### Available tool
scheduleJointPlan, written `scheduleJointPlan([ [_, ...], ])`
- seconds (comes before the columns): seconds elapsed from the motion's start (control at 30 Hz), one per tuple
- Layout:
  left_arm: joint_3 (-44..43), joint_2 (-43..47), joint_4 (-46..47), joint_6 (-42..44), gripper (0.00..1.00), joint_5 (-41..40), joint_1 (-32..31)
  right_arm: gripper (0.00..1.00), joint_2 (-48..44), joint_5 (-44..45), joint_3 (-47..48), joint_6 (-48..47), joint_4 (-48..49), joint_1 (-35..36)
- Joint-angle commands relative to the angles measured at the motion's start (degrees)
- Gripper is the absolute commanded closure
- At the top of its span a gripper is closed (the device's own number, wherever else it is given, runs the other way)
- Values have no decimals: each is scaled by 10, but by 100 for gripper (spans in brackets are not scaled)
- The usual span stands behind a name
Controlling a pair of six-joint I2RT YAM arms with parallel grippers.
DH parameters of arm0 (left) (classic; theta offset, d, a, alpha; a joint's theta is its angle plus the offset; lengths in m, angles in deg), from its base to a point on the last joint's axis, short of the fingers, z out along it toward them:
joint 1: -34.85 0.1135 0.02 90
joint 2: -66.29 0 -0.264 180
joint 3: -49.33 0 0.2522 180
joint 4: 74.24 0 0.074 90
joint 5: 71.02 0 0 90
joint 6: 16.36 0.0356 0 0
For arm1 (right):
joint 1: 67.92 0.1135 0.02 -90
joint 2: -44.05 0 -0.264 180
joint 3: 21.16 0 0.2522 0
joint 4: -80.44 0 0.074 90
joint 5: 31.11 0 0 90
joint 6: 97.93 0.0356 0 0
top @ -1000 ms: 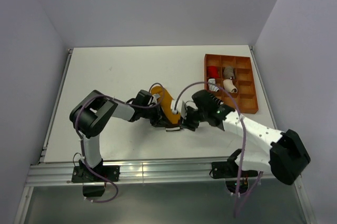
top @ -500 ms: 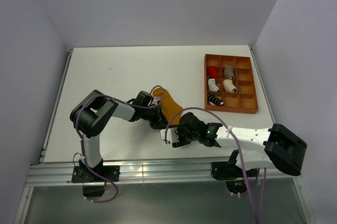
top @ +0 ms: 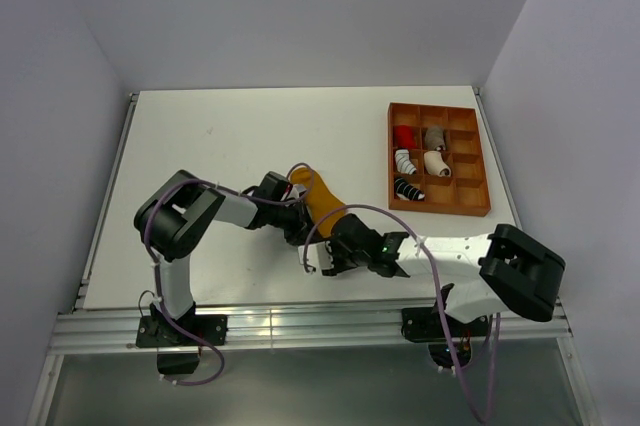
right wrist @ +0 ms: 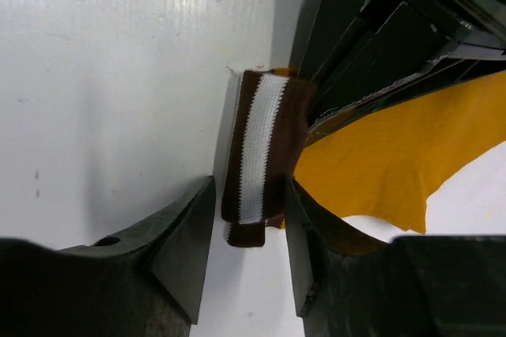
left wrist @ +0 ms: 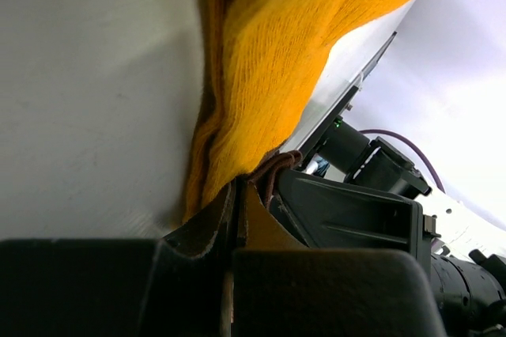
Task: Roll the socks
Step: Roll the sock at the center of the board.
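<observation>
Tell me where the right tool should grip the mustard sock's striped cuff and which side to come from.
Grip the striped cuff across its narrow width, one finger on each long edge. It is a flat folded band, free of the left tool, which pinches the mustard sock just beyond it. Probably best from above, on the side away from that tool.

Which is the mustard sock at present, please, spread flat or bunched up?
Spread flat: the mustard sock lies stretched out at length on the table.
</observation>
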Motion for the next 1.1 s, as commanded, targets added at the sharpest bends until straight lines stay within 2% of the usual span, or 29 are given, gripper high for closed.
scheduleJointPlan([
  [0.0,29,-45,-128,54,100,-80,-10,54,20,16,32,-4,-8,5],
  [0.1,26,-41,-131,57,100,-72,-9,62,46,19,52,3,-31,4],
  [0.17,23,-35,-134,58,100,-66,-9,74,57,13,66,15,-50,4],
  [0.27,21,-19,-138,63,100,-71,-9,82,53,-10,82,27,-86,-12],
  [0.43,24,5,-119,64,97,-80,-4,82,56,-138,146,35,-189,-63],
  [0.53,17,14,-121,74,96,-106,-4,82,96,-226,209,26,-305,-105],
  [0.6,21,30,-120,80,95,-137,-3,82,134,-276,237,13,-348,-133],
  [0.77,35,87,-85,111,90,-203,-4,83,200,-327,297,-6,-435,-166],
  [1.07,59,175,-78,144,83,-320,-3,82,307,-409,390,-58,-571,-219],
])
